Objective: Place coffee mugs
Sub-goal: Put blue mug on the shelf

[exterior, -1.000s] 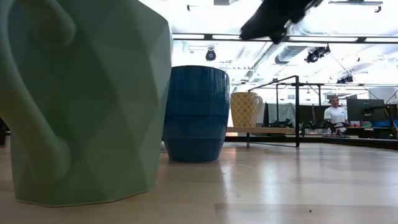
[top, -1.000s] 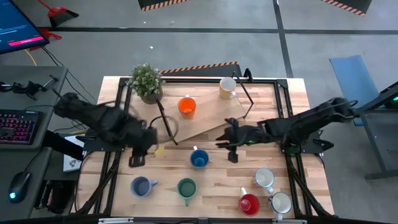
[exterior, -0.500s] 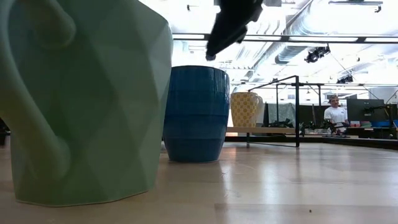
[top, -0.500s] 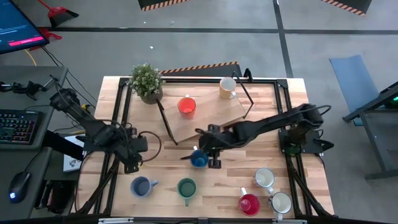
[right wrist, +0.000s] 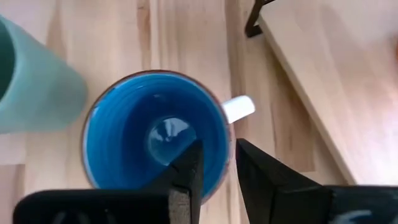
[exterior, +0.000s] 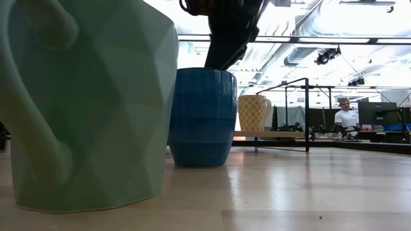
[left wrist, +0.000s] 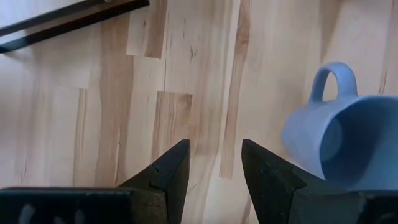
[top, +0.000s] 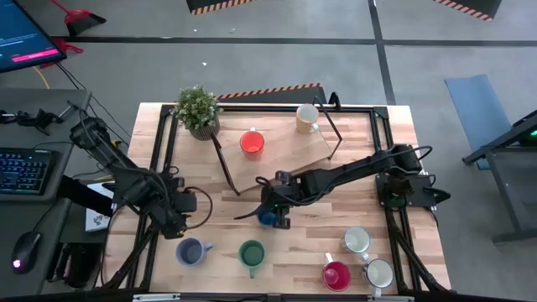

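High view: right hand [top: 275,211], open over the bright blue mug [top: 268,218] rim; five mugs at six o'clock wait.

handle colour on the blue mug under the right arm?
White, on the blue mug; the right wrist view shows it best.

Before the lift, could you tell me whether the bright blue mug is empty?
Empty: the right wrist view looks straight into the upright bright blue mug and shows only its bare glazed bottom.
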Action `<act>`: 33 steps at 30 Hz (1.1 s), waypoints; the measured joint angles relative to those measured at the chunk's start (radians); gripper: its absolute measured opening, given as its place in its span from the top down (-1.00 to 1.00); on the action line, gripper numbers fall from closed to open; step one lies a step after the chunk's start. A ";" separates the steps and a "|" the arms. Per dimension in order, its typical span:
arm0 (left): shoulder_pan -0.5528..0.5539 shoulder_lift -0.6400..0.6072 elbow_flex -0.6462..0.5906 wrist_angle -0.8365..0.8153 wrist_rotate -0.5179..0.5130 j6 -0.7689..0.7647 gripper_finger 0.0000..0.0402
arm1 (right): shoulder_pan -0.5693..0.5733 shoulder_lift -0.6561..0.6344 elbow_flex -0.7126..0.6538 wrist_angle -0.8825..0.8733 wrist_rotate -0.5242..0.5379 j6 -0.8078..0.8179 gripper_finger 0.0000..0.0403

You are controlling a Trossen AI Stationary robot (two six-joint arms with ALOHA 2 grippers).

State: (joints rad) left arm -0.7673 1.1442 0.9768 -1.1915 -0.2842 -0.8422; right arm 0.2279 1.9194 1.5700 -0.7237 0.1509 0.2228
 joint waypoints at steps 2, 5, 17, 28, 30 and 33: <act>-0.008 0.000 0.000 0.000 -0.012 -0.016 0.34 | -0.002 0.000 0.000 0.001 0.020 -0.003 0.64; -0.012 0.000 0.000 0.000 -0.018 -0.020 0.34 | -0.012 0.000 0.000 0.001 -0.002 -0.007 0.64; -0.012 0.000 0.000 0.000 -0.064 -0.021 0.34 | -0.026 0.001 -0.080 0.071 -0.039 -0.013 0.64; -0.012 0.000 0.000 0.002 -0.102 -0.045 0.34 | -0.026 0.001 -0.080 0.138 -0.047 -0.033 0.64; -0.012 0.000 0.000 0.003 -0.106 -0.046 0.34 | -0.026 0.001 -0.080 0.138 -0.047 -0.033 0.64; -0.012 0.000 0.000 0.003 -0.106 -0.046 0.34 | -0.026 0.003 -0.080 0.138 -0.047 -0.033 0.64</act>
State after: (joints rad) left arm -0.7795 1.1442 0.9771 -1.1881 -0.3901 -0.8883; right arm 0.2024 1.9221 1.4902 -0.5861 0.1043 0.1898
